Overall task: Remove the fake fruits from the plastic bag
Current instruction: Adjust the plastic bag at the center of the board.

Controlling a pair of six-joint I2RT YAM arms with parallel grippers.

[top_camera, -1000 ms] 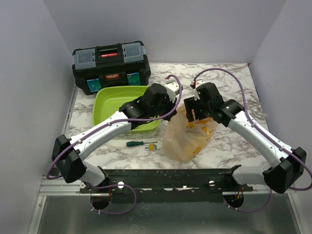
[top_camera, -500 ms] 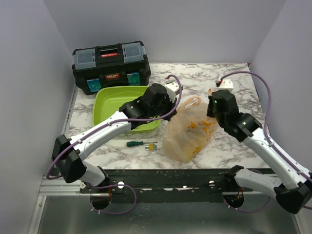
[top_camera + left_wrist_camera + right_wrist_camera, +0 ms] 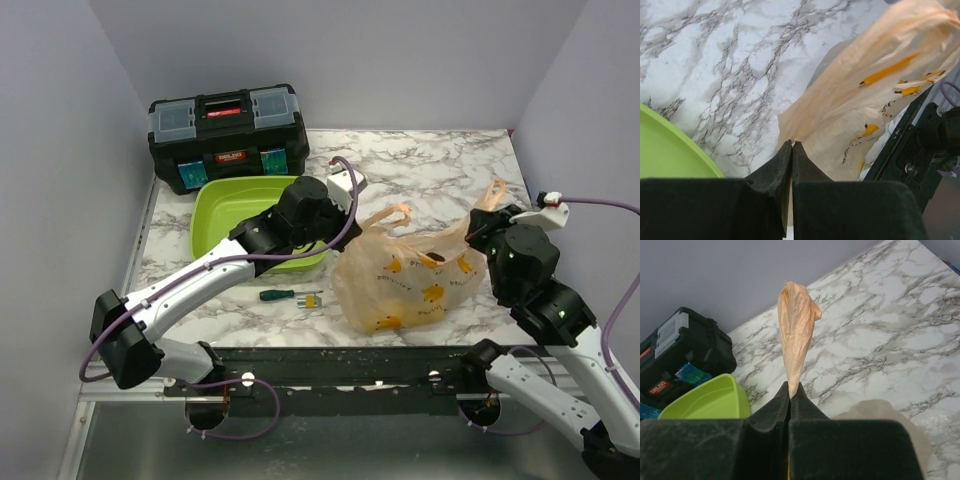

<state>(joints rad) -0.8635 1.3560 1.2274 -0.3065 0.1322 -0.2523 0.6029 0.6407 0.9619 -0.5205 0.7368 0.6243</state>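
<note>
The peach-orange plastic bag [image 3: 415, 280] lies stretched sideways on the marble table between my two grippers. My right gripper [image 3: 487, 215] is shut on one twisted handle of the bag [image 3: 796, 325], which sticks up past its fingertips [image 3: 790, 386]. My left gripper [image 3: 345, 215] sits at the bag's left edge. In the left wrist view its jaws [image 3: 792, 143] are pressed together on a thin fold of the bag [image 3: 875, 100]. A free handle loop [image 3: 395, 212] stands up near the left gripper. The fake fruits are mostly hidden inside the bag; something dark brown shows at its mouth, and yellow prints show on its skin.
A lime-green tray [image 3: 215, 215] lies left of the bag, under my left arm. Behind it stands a black toolbox [image 3: 228, 135]. A green-handled screwdriver [image 3: 285, 295] lies in front of the tray. The black mounting rail [image 3: 350, 365] runs along the near edge.
My right gripper shut on a bag handle, then pulled it right and up, stretching the bag wide. My left arm rose slightly.
</note>
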